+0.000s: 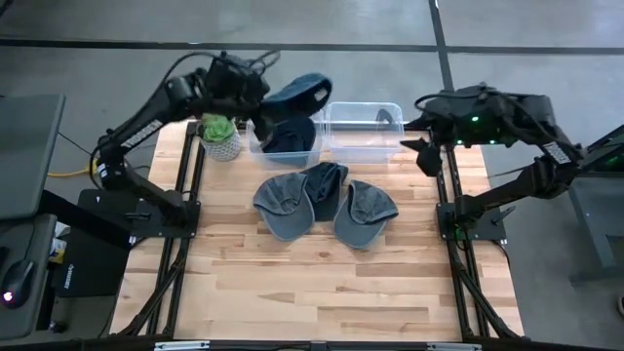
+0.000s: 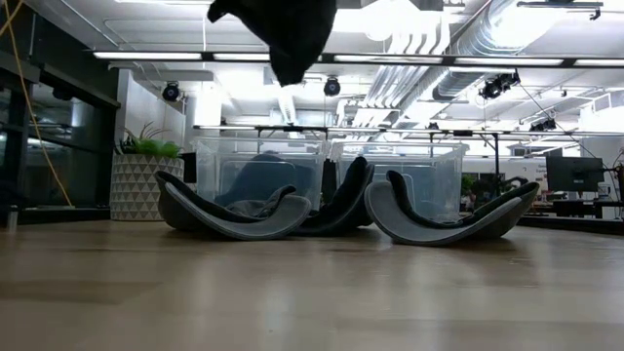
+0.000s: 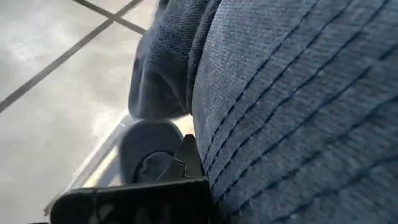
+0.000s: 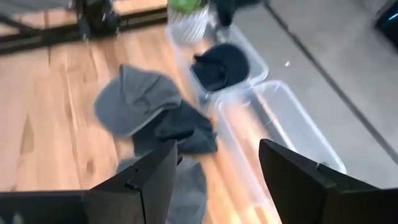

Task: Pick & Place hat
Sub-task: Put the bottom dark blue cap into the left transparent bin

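A blue denim hat [image 1: 300, 92] hangs in the air over the far rim of the left clear bin [image 1: 314, 156], with my left gripper [image 1: 257, 105] shut on it. In the low view this hat [image 2: 285, 31] hangs at the top of the picture. A dark blue hat [image 1: 289, 138] lies inside that bin. On the table in front of the bins rest two grey hats [image 1: 283, 203] [image 1: 364, 211] with a dark hat [image 1: 325, 187] between them. My right gripper [image 4: 214, 180] is open, raised at the table's far right beside the empty right bin [image 1: 390, 148]. My left gripper holds the denim hat by its left end [image 1: 271, 101], coming from the table's left and slanting down. The cloth [image 3: 292, 112] fills much of the left wrist view and hides the place of contact. The hat is lifted clear and droops below the fingers.
A potted green plant [image 1: 219, 136] stands just left of the left bin, close under my left arm. The near half of the wooden table [image 1: 312, 283] is bare wood. In the right wrist view the bins [image 4: 292, 134] lie ahead of the open fingers.
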`<move>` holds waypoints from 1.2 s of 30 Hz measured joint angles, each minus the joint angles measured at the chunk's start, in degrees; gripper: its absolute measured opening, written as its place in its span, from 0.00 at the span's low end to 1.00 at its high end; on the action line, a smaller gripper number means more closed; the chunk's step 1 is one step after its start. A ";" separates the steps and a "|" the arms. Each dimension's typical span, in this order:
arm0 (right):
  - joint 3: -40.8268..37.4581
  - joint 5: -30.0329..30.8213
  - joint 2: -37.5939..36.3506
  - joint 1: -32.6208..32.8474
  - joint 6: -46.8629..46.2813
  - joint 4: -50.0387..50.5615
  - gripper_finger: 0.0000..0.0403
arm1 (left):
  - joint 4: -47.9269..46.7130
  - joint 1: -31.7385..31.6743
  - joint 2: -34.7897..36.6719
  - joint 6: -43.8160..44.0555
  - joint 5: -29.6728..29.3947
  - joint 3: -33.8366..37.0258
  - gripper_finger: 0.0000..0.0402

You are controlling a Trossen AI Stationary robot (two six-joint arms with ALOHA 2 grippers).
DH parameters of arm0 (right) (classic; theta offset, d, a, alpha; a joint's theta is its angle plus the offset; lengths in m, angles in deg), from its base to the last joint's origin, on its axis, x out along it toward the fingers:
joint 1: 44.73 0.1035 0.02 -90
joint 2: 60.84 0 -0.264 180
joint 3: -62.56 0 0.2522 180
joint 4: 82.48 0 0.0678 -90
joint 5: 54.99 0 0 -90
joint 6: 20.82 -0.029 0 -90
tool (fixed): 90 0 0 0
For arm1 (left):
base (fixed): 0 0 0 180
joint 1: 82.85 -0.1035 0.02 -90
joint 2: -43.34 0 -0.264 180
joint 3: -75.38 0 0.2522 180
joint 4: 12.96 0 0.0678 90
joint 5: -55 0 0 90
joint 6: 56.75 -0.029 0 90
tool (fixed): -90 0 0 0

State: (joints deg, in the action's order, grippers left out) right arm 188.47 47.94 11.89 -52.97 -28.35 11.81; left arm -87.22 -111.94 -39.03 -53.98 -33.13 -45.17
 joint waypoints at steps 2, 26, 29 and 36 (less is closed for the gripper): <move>-2.01 -0.19 -0.04 -0.01 0.00 0.10 0.55 | -5.57 -1.95 -2.00 -2.10 2.19 -4.62 0.00; -23.17 -4.88 -0.33 0.03 -2.54 -10.61 0.55 | -29.51 -8.85 -22.71 -16.53 1.36 -19.95 0.00; -25.18 -5.89 -0.54 0.06 -2.80 -12.23 0.55 | -29.53 -8.82 -22.73 -16.63 -1.13 -19.95 0.00; -27.31 -7.37 -0.70 0.06 -2.97 -14.46 0.55 | -29.51 -8.94 -22.76 -16.79 -3.08 -19.95 0.00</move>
State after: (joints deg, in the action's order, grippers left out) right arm 161.16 40.57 11.19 -52.91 -31.33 -2.65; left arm -116.73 -120.88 -61.78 -70.78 -36.22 -65.12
